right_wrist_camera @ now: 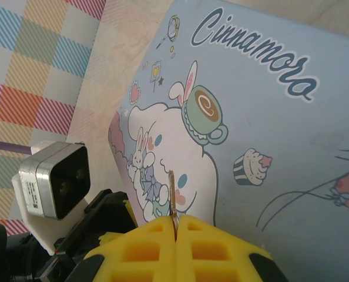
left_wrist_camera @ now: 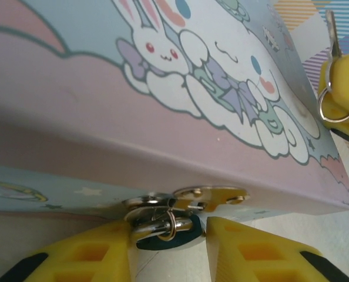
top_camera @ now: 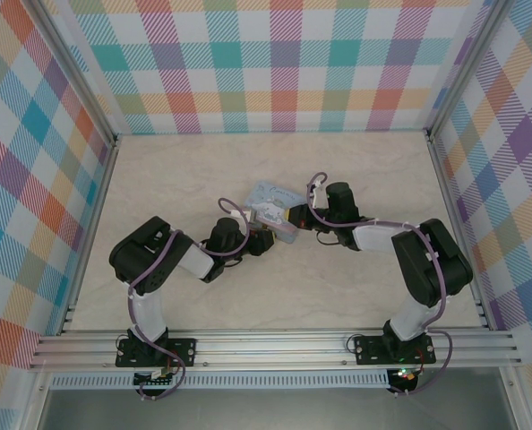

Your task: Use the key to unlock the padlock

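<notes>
The padlock [left_wrist_camera: 165, 239], a tiny dark-blue body with a silver shackle [left_wrist_camera: 157, 226], hangs from the hasp [left_wrist_camera: 212, 195] on the front of the pale-blue cartoon tin [left_wrist_camera: 163, 88]. My left gripper [left_wrist_camera: 168, 247] is shut on the padlock, a yellow finger pressed against each side. My right gripper [right_wrist_camera: 177, 226] is shut on the key [right_wrist_camera: 172, 194], whose thin blade sticks up edge-on over the tin's lid [right_wrist_camera: 268, 117]. In the top view the left gripper [top_camera: 261, 240] and the right gripper [top_camera: 295, 217] meet at the tin [top_camera: 273, 202].
The tin lies mid-table on the pale marbled surface [top_camera: 373, 170], inside checked walls [top_camera: 33, 179]. The right gripper's yellow finger [left_wrist_camera: 345, 88] and a small key ring [left_wrist_camera: 333, 111] show at the tin's far corner. The left wrist camera [right_wrist_camera: 54, 176] sits just left of the tin.
</notes>
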Tool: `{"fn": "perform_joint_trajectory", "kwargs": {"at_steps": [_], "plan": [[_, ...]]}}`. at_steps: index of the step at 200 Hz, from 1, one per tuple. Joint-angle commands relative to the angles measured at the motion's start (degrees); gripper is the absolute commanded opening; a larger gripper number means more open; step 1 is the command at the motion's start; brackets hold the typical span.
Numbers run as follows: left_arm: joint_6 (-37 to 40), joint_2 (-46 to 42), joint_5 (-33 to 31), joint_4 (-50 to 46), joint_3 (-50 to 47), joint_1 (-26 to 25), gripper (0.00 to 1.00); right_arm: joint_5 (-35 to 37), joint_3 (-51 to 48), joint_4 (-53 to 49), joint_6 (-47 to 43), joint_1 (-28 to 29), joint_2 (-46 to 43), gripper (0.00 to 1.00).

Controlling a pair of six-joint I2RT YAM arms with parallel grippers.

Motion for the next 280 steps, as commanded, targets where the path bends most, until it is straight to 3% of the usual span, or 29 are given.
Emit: {"fn": "perform_joint_trajectory", "kwargs": {"at_steps": [1,72,194,280], "plan": [[-0.14,-3.37,1.33,-2.40,0.65,-0.41,0.35,0.19,-1.89,-1.18,-2.84,0.78,-3.53,0.00],[-3.58,-8.41,0.54,-10.58,1.09,-0.76,0.36,6.18,-8.83,-3.98,-10.10,1.32,-14.68,0.00],[0.31,-3.36,-2.25,-12.98,3.37,-0.72,0.51,4.67,-0.57,-8.11,-10.44,2.08,-7.08,0.00],[2.45,0.17,-1.44,-14.88,6.16,-0.72,0.52,7.73,-0.74,-16.49,-5.03,3.29,-4.14,0.00]]}}
